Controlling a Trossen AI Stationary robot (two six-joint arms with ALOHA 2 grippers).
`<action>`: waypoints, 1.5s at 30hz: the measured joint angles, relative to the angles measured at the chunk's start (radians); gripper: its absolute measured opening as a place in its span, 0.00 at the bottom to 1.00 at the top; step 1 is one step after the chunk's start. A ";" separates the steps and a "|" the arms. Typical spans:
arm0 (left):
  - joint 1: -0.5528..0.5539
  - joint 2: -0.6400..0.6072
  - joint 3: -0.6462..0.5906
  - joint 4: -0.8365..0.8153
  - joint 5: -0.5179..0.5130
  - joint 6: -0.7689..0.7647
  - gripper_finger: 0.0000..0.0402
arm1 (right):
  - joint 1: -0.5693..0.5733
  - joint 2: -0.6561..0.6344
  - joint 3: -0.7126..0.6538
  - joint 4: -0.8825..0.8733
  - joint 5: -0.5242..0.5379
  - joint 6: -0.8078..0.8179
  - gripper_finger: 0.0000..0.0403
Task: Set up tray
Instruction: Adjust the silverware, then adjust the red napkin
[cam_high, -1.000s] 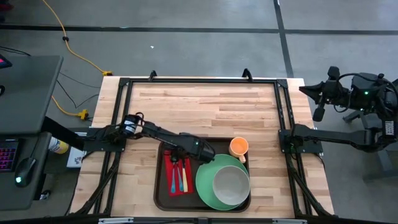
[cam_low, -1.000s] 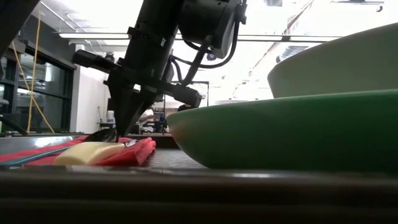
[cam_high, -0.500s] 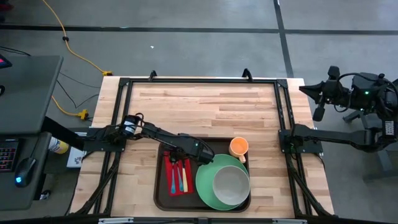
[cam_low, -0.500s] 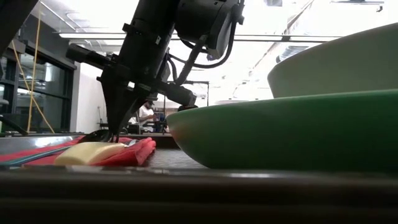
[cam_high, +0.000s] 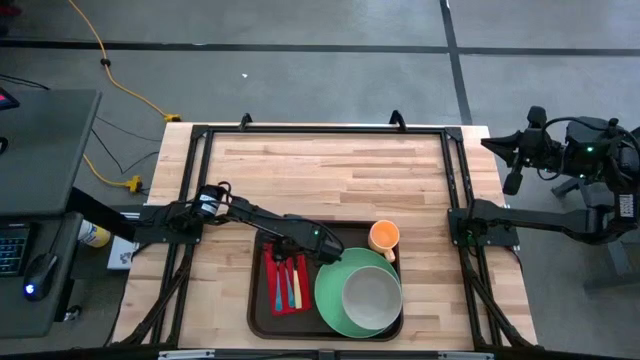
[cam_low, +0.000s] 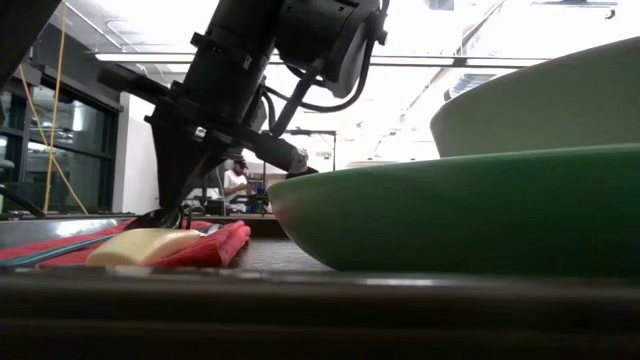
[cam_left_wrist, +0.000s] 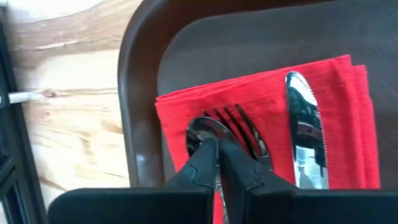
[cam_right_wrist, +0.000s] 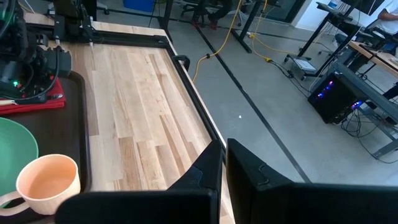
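Observation:
A dark brown tray (cam_high: 254, 300) sits at the table's near edge. It holds a red napkin (cam_left_wrist: 186, 106) with a spoon (cam_left_wrist: 198, 129), a fork (cam_left_wrist: 239, 121) and a knife (cam_left_wrist: 301, 112) lying on it, and a green plate (cam_high: 328, 300) with a pale bowl (cam_high: 372, 297) in it. An orange cup (cam_high: 384, 236) stands at the tray's far right corner. My left gripper (cam_left_wrist: 219, 144) is slightly open and points down over the cutlery heads (cam_low: 165, 212). My right gripper (cam_right_wrist: 224, 158) is shut and waits beyond the table's right edge. My left gripper comes from above with slightly open fingers (cam_left_wrist: 208, 155), its tips down at the spoon's bowl (cam_left_wrist: 194, 127), beside the fork's tines. The fingers hide the place of contact, so I cannot tell whether they press on the spoon. The cutlery lies flat on the napkin.
The plate's rim (cam_low: 450, 220) rises just right of the napkin (cam_low: 215, 245). Bare wood (cam_high: 330, 170) covers the table's far half. Black frame rails (cam_high: 195, 180) run along the table's sides. A desk with a mouse (cam_high: 35, 275) stands to the left.
My left gripper has shifted a little toward the table's left edge, staying low over the napkin with its fingers slightly open. The cutlery, plate and cup have kept their places.

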 joint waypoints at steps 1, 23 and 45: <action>0.000 0.000 0.000 -0.004 0.000 0.000 0.13 | 0.000 0.000 0.000 0.000 0.000 0.001 0.00; 0.002 -0.087 0.001 -0.070 -0.188 0.007 0.13 | 0.000 0.013 0.002 0.001 0.000 0.010 0.00; 0.001 -0.235 -0.132 0.031 -0.431 0.278 0.13 | 0.000 0.249 0.001 0.093 -0.352 0.114 0.00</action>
